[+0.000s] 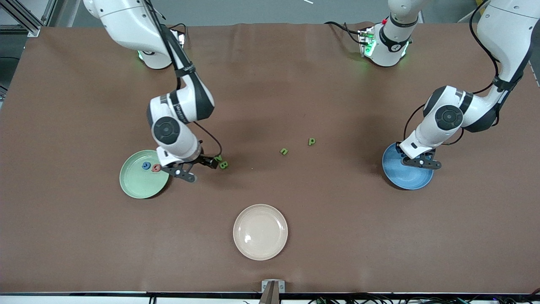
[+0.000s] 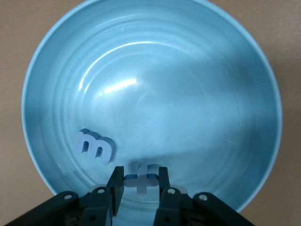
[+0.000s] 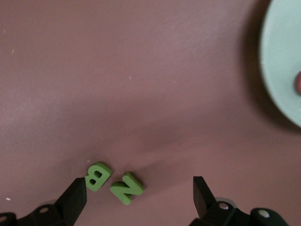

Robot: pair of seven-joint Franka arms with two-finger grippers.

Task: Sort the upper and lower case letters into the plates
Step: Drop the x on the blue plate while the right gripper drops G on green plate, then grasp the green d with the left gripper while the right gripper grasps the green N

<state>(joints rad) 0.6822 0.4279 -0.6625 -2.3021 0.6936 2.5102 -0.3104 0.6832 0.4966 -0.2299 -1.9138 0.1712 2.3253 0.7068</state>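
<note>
I have the right end effector (image 1: 198,166) low over the tabletop (image 1: 295,84), just beside the mint green plate (image 1: 141,181), on that plate's side toward the tabletop's middle. Its fingers (image 3: 75,197) stand wide apart and hold nothing. In the right wrist view a green B (image 3: 98,176) and a green N (image 3: 126,188) lie flat on the brown surface, close together; the B sits just beside one fingertip and the N is between the two fingers. From the front I see the same pair at the end effector's tip.

The mint green plate sits toward the right arm's end of the tabletop and carries a blue letter (image 1: 146,166) and a red letter (image 1: 156,168) near its rim closest to the arm; I cannot read which letters they are.

My left end effector (image 2: 139,181) is down in the blue plate (image 1: 415,181), which sits toward the left arm's end of the tabletop. Its fingers are drawn in narrow around a blue t (image 2: 141,181), which rests against the plate's floor near the rim. A blue m (image 2: 94,147) lies in the same plate, just beside the t.

Out on the middle of the tabletop a green n (image 1: 284,151) and a green p (image 1: 311,141) lie near each other. A cream plate (image 1: 260,232) sits nearer the front edge, roughly centred, with nothing on it.
</note>
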